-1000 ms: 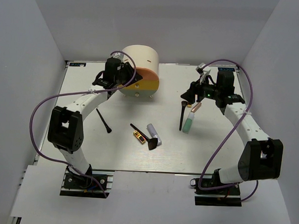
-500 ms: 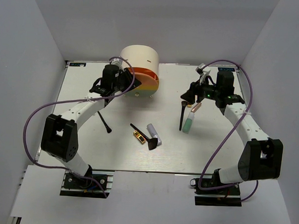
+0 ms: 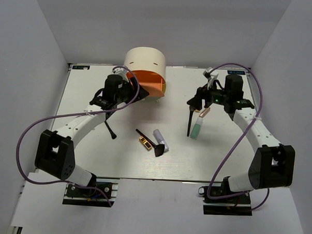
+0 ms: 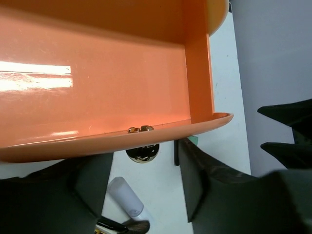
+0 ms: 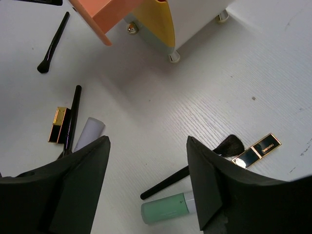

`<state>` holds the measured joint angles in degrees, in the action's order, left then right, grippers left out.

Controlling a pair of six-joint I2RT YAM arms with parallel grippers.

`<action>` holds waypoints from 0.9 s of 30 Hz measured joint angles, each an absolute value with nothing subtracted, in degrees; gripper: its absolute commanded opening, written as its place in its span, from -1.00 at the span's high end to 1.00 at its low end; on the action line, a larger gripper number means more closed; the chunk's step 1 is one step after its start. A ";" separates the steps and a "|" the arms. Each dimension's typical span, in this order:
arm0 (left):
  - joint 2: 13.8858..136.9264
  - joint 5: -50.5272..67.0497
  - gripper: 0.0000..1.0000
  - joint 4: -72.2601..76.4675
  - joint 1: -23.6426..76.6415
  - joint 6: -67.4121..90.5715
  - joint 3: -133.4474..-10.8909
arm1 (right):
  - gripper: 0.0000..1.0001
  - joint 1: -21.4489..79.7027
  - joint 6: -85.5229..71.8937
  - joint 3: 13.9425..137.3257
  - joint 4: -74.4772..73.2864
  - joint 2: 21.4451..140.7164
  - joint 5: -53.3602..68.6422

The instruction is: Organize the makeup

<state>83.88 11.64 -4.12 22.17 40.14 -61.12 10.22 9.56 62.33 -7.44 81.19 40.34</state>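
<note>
The cream box (image 3: 144, 60) has its orange drawer (image 3: 148, 81) pulled out. My left gripper (image 3: 130, 93) is at the drawer front. In the left wrist view (image 4: 145, 161) it is open, with the gold knob (image 4: 142, 152) in the gap, touching neither finger. My right gripper (image 3: 196, 102) is open and empty (image 5: 147, 141) above a black brush (image 3: 190, 121), the mint-green tube (image 3: 197, 130) and the slim pinkish stick (image 3: 204, 112). The fan-headed brush (image 3: 150, 142), the gold-and-black lipstick (image 3: 144, 143) and the white-lavender tube (image 3: 160, 140) lie mid-table. Another thin brush (image 3: 110, 129) lies left.
A yellow drawer (image 5: 157, 22) below the orange one is closed. The box stands on small round feet (image 5: 174, 58) at the back of the white table (image 3: 231, 162). Grey walls enclose the table on the left, right and back.
My left arm has drawn back toward the near left, and the orange drawer has slid out of the box with it. The right arm has barely moved.
</note>
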 measured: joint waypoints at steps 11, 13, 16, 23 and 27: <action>83.37 11.27 -0.57 -4.95 22.24 39.83 -61.21 | -0.49 10.55 9.69 61.93 -7.86 81.12 39.13; 82.37 11.29 -0.57 -5.17 22.26 39.79 -61.12 | -0.49 10.59 9.85 61.91 -8.14 81.08 38.68; 79.33 11.33 -0.58 -5.17 22.24 39.51 -59.75 | -0.50 10.59 10.46 61.69 -8.93 81.01 37.91; 69.97 11.33 -0.57 -6.59 22.26 38.57 -56.82 | -0.53 10.61 12.12 59.66 -11.16 80.82 33.89; 63.94 10.92 -0.55 -9.43 22.26 38.19 -55.55 | -0.13 10.63 10.66 58.65 -13.15 80.62 26.22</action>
<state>63.94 10.92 -9.43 22.26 38.20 -55.55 10.63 10.66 58.65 -13.15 80.62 26.22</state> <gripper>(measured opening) 0.783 0.644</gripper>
